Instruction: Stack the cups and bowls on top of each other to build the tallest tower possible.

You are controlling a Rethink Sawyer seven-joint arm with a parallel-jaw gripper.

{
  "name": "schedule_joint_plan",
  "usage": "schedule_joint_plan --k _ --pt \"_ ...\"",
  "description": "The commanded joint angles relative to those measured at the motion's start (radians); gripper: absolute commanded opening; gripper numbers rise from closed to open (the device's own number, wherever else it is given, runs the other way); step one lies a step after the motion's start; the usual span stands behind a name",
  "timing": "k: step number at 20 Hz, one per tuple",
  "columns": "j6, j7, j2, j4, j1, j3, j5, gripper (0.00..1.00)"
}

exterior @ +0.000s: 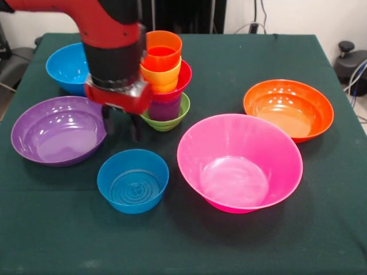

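The tower stands at the table's middle back: green bowl (167,120), purple cup (165,107), red bowl (183,80), yellow cup (162,73), orange cup (163,47) on top. My gripper (121,127) hangs just left of the tower, between it and the purple bowl (57,130), and behind the small blue bowl (133,181). Its dark fingers (136,129) stand apart with nothing between them. The arm hides the tower's left side.
A mid-sized blue bowl (66,67) sits at the back left, partly behind the arm. The large pink bowl (239,162) is at front right, the orange bowl (288,109) at right. A green cloth (189,246) covers the table.
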Motion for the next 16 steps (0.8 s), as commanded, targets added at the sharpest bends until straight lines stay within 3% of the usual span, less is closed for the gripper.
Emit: schedule_joint_plan --k 1,5,10,16 --pt "0.137 -0.280 0.113 -0.202 0.078 0.076 -0.036 1.00" --pt "0.158 -0.337 0.173 -0.295 0.087 0.102 -0.042 1.00" --pt "0.196 -0.367 0.183 -0.338 0.085 0.114 -0.042 1.00" --pt "0.173 -0.326 0.131 -0.273 0.046 0.084 -0.034 1.00"
